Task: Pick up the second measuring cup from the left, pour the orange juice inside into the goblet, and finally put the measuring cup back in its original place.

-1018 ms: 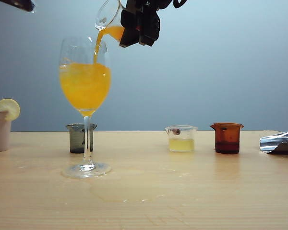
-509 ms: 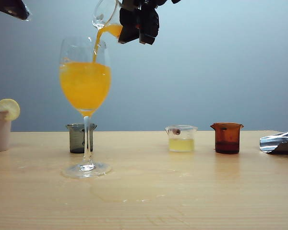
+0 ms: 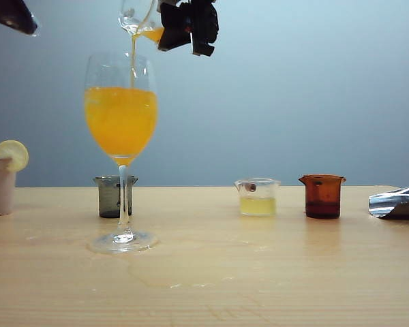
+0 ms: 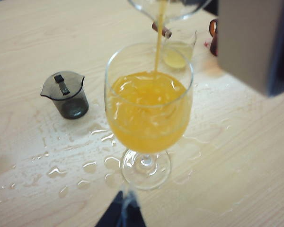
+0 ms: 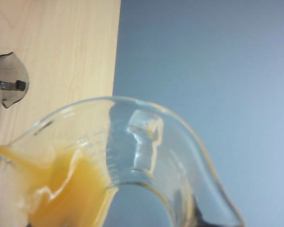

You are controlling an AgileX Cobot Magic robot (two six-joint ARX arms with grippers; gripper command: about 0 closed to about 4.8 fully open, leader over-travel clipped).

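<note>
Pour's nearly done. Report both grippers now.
Left gripper: raised at upper left, shut on nothing.
Right gripper: shut on the measuring cup, above the goblet.

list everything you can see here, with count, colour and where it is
goblet: 1, clear, table left
orange juice: orange, in goblet, thin stream falling in
measuring cup: 1, clear, tipped above goblet
grey cup: 1, smoky, behind goblet stem
yellow-liquid cup: 1, clear, centre right
amber cup: 1, brown, right of it
lemon-slice cup: 1, pale, far left
foil piece: 1, silver, far right
table: 1, pale wood, wet
left gripper: black, top left
right gripper: black, holding measuring cup
</note>
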